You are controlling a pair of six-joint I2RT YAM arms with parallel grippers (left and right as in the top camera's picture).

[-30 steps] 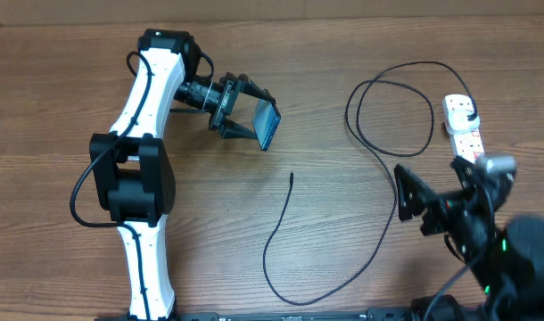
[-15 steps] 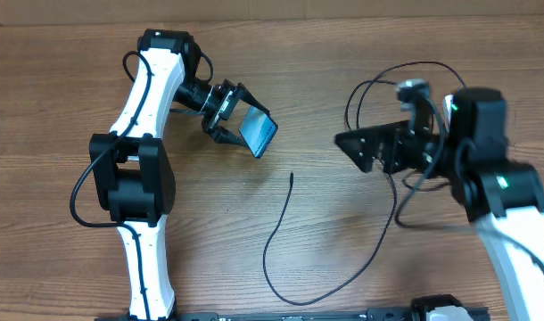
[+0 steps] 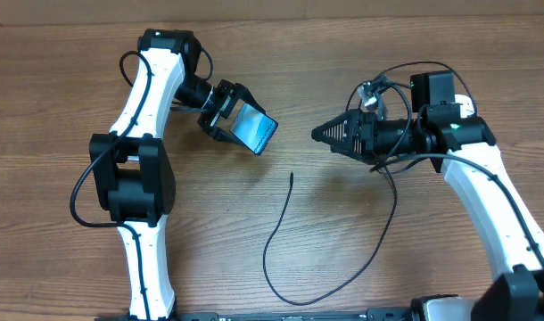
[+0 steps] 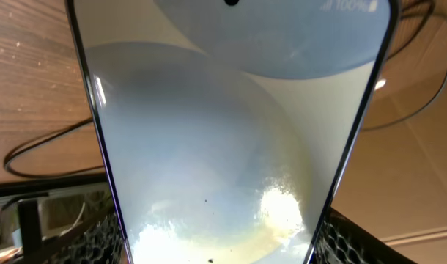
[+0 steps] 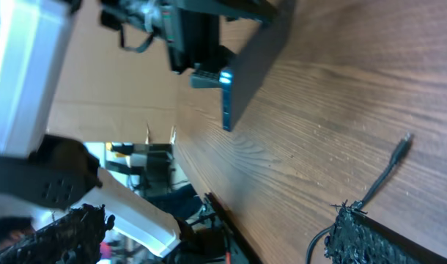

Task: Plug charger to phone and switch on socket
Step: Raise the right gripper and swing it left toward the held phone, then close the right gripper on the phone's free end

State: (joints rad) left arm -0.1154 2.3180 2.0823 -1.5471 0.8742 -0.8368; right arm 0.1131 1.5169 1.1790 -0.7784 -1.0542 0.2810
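Your left tool (image 3: pixel 243 122) grips the slim rectangular smartphone with the lit light-blue screen (image 3: pixel 257 133) by its long edges. It holds the phone tilted above the brown wood-grain surface (image 3: pixel 201 223), up and left of centre. Your right tool (image 3: pixel 320 134) points left at the phone with its jaws spread wide and nothing between them. Bare wood lies open between the two.

The long thin black charger cable (image 3: pixel 274 234) lies flat on the surface. Its small connector tip (image 3: pixel 292 176) rests below that open stretch, apart from both tools, with free wood all round it. From the tip the cable runs down, bends near the front edge, then climbs right and passes under the right arm to a loop near the far edge. The left arm's black base joint (image 3: pixel 134 183) takes up the left side, and the middle of the surface stays open.

In the left wrist view the screen fills the frame, and small white text at its top corner reads "100%" (image 4: pixel 348 6).

A second ago the right arm sat folded low at the front right corner; now it reaches across the right half. The white power strip seen then at the right edge is now covered by that arm. The phone has turned its screen more upward. The cable's left run has not shifted.
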